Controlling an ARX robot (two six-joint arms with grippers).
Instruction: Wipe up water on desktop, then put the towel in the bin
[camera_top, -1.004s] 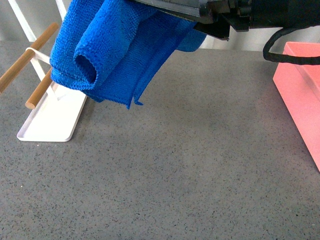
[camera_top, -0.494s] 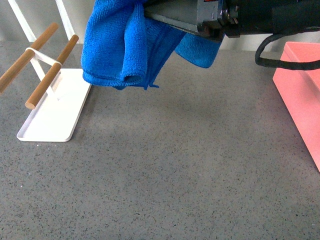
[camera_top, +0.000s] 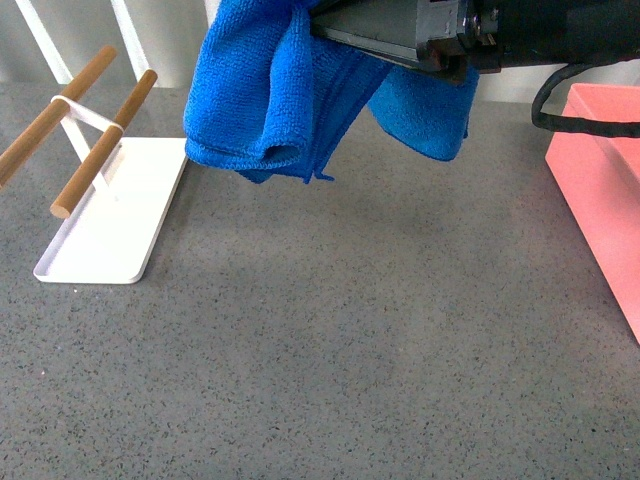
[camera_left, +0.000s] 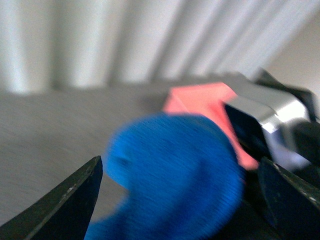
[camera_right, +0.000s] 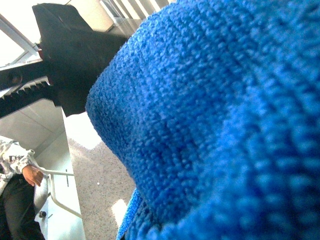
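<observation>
The blue towel (camera_top: 270, 90) hangs bunched in the air over the back of the grey speckled desktop (camera_top: 340, 340). My right gripper (camera_top: 318, 22) is shut on its top edge, and the arm reaches in from the upper right. In the right wrist view the towel (camera_right: 210, 125) fills the picture beside one black toothed finger (camera_right: 67, 70). The pink bin (camera_top: 600, 170) stands at the right edge, apart from the towel. My left gripper (camera_left: 178, 200) is open; the blurred towel (camera_left: 175, 175) shows beyond its dark tips, with the bin (camera_left: 200, 100) behind.
A flat white tray (camera_top: 110, 225) with two wooden rods (camera_top: 100, 145) on a white stand sits at the back left. White rails rise behind it. A person (camera_right: 15, 190) shows at the edge of the right wrist view.
My right gripper has carried the towel to the right, away from the white tray and toward the bin. The cloth has bunched closer under the gripper.
</observation>
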